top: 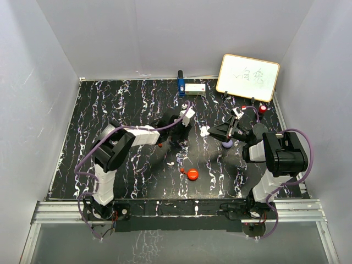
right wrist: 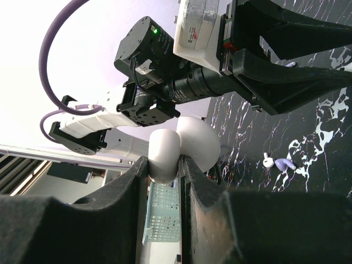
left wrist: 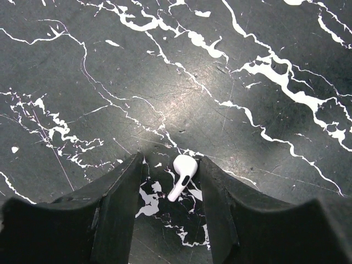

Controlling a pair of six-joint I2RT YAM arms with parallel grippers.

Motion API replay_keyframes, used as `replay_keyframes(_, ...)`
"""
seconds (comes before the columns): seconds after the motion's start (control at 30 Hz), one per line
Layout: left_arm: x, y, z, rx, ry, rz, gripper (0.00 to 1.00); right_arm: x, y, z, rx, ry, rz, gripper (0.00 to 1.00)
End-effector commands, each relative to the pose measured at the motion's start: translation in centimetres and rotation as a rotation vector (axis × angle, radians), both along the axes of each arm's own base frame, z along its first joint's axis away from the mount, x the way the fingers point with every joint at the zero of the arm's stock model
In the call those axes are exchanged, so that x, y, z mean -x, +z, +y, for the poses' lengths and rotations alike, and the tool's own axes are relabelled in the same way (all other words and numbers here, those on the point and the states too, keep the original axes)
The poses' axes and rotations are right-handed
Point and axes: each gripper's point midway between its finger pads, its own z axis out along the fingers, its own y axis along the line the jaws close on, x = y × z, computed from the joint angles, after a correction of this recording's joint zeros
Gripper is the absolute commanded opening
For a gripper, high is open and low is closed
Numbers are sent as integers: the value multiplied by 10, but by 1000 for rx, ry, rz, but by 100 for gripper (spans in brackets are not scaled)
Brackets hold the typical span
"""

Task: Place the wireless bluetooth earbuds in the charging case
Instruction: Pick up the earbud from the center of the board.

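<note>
A white earbud (left wrist: 184, 175) lies on the black marbled table between the fingers of my left gripper (left wrist: 170, 159). The jaws stand apart; the earbud rests against the right finger (left wrist: 217, 198), with a gap to the left one. In the top view the left gripper (top: 177, 129) points down at mid-table. My right gripper (right wrist: 164, 162) is shut on the white charging case (right wrist: 165, 157), whose lid (right wrist: 199, 144) hangs open. It holds the case (top: 204, 131) above the table just right of the left gripper. Another white earbud (right wrist: 269, 161) lies beside a small purple piece (right wrist: 284, 163).
A round red pod (top: 192, 175) and a tiny red piece (top: 182, 170) lie near the front. A purple pod (top: 227, 144) sits under the right arm. A whiteboard (top: 247, 77), a blue item (top: 180, 83) and a white box (top: 194, 87) stand at the back edge.
</note>
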Motion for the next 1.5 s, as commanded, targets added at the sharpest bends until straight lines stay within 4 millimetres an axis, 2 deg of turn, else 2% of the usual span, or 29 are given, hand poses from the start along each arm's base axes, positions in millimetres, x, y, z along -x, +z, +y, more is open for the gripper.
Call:
replay_keyframes(0.0, 2, -12, 5, -31, -2, 46, 44, 6, 19, -1, 7, -2, -170, 0)
replay_keyframes(0.5, 7, -14, 11, -55, 2, 61, 35, 5, 17, -1, 6, -6, -166, 0)
replay_keyframes(0.7, 8, -5, 9, -39, -5, 51, 18, 5, 16, -1, 5, -8, -160, 0)
replay_keyframes(1.07, 7, 8, 7, -15, -6, 36, 6, 5, 16, -1, 6, -8, -161, 0)
replay_keyframes(1.23, 4, 32, 4, 30, 4, 2, 5, 4, 15, -1, 6, -8, -160, 0)
replay_keyframes(1.47, 8, 109, 3, 194, 33, -114, 4, 2, 11, -1, 5, -11, -144, 0)
